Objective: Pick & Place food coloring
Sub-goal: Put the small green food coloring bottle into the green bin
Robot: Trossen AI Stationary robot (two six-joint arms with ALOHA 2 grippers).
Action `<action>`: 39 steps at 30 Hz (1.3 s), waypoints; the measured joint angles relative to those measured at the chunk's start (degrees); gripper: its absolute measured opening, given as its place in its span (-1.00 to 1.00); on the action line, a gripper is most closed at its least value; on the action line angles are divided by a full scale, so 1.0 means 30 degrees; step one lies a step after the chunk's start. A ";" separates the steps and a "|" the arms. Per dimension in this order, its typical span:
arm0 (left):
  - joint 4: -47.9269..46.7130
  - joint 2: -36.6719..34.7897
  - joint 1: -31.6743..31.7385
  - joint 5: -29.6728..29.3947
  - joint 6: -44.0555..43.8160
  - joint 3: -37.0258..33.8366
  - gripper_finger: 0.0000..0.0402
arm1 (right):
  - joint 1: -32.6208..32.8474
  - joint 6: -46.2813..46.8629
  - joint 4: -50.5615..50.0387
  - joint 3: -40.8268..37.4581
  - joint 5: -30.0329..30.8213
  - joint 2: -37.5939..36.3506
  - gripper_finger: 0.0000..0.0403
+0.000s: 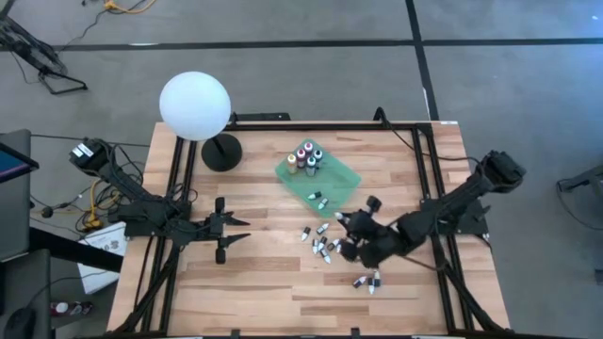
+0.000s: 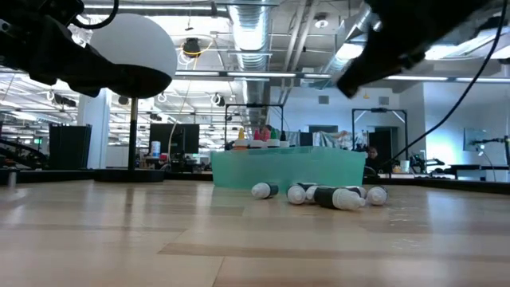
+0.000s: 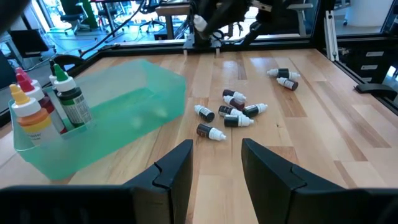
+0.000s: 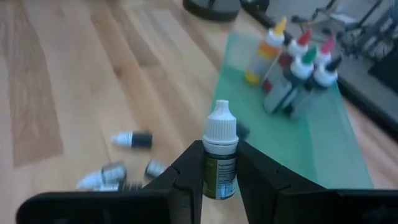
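Several tiny food coloring bottles [image 1: 321, 248] with white caps lie on their sides on the wood between the tray and the table's near edge; three more [image 1: 367, 281] lie nearer. In the left wrist view they show as a cluster [image 3: 231, 114] and a smaller group. Taller bottles [image 1: 304, 158] stand upright in the green tray [image 1: 330, 179]. My right gripper [image 4: 219, 180], above the scattered cluster [image 1: 349, 235], is shut on one small bottle. My left gripper [image 3: 215, 167] is open at the table's left [image 1: 229, 235], fingers pointing at the bottles. My right gripper pinches a small dark-bodied bottle by its body [image 4: 219, 176] between the two fingers [image 4: 188, 177]. Its white cap [image 4: 221, 128] sticks out past the fingertips. The bottle is lifted clear of the table, above the tray's near edge and the scattered bottles.
A white globe lamp [image 1: 195, 105] on a black round base [image 1: 221, 152] stands at the far left of the table. Two small bottles lie on the tray's near corner. Bare wood lies between my left gripper and the cluster.
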 joint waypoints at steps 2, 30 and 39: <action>0.0002 0.0000 0.0002 0.0000 0.0000 0.0000 -0.34 | -0.0877 -0.1764 0.1308 0.0000 -0.0436 0.0000 -0.64; 0.0087 0.0000 0.0004 -0.0300 0.0000 0.0000 -0.34 | -0.9737 -0.5959 0.6827 -0.1060 -1.0760 0.3255 -0.64; 0.0007 0.0000 0.0004 -0.0326 0.0003 0.0000 -0.34 | -0.9813 -0.6278 0.7385 -0.1055 -1.0727 0.3544 -0.64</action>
